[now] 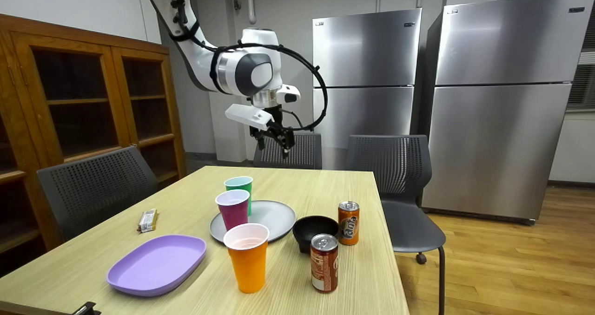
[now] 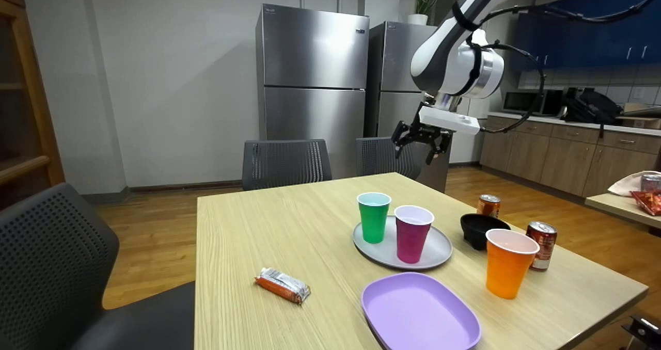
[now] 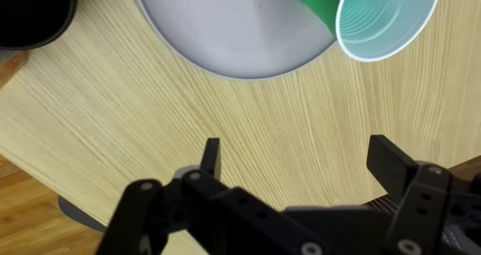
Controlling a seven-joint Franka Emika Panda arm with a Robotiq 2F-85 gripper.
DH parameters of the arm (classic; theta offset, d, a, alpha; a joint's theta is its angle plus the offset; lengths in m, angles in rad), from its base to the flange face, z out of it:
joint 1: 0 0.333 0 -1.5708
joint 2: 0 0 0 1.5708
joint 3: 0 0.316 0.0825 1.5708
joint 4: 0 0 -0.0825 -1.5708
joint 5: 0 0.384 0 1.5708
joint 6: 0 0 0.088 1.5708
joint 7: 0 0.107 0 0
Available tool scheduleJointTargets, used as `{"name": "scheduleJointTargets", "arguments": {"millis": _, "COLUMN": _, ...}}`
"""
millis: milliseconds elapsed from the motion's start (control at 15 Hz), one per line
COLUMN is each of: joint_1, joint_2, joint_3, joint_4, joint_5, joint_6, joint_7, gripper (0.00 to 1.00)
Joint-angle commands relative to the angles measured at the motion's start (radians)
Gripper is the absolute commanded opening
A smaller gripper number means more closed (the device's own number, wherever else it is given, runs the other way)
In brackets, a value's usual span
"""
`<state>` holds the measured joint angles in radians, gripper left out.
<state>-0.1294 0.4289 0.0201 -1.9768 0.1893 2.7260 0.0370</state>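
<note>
Along the top of the wrist view, the green cup (image 3: 370,18) stands on the grey plate (image 3: 229,33), the two things nearest the claw (image 3: 295,153). Released, the claw enters from the bottom of that frame, its fingers (image 3: 391,166) spread wide and the wood grain of the worktop (image 1: 186,208) showing between them; in both exterior views it hangs above the worktop's far end. Only the wrist view looks deep into the green cup, where ringed ridges mark the pale inner wall. Both exterior views show what the wrist view misses: a magenta cup (image 2: 411,239) sharing the grey plate, and an orange cup (image 2: 508,265) standing directly on the worktop. The black bowl (image 3: 35,12), its dark hollow cropped by the wrist view's upper left corner, has an orange can (image 1: 348,229) just beside it and a red-brown can (image 1: 324,271) near, both lower right of centre in an exterior view. At that frame's lower left lie a lilac tray (image 1: 158,264) and a wrapped bar (image 1: 148,220), with a wooden cabinet (image 1: 116,99) up the left edge. A microwave (image 2: 521,101) and a black backpack (image 2: 591,107) appear at the right of an exterior view alone.
</note>
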Motion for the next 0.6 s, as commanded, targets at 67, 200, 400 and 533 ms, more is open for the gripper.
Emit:
{"name": "scheduleJointTargets", "arguments": {"millis": 67, "joint_1": -0.021, "joint_2": -0.063, "joint_3": -0.050, "joint_4": -0.057, "joint_5": -0.015, "joint_6": -0.025, "joint_7": -0.032, "gripper": 1.00}}
{"name": "scheduleJointTargets", "arguments": {"millis": 200, "joint_1": -0.028, "joint_2": -0.070, "joint_3": -0.075, "joint_4": -0.074, "joint_5": -0.019, "joint_6": -0.019, "joint_7": -0.030, "gripper": 1.00}}
{"name": "scheduleJointTargets", "arguments": {"millis": 400, "joint_1": -0.019, "joint_2": -0.029, "joint_3": -0.089, "joint_4": -0.044, "joint_5": -0.011, "joint_6": -0.002, "joint_7": -0.010, "gripper": 1.00}}
{"name": "scheduleJointTargets", "arguments": {"millis": 533, "joint_1": -0.020, "joint_2": -0.033, "joint_3": -0.095, "joint_4": -0.051, "joint_5": -0.012, "joint_6": -0.002, "joint_7": -0.009, "gripper": 1.00}}
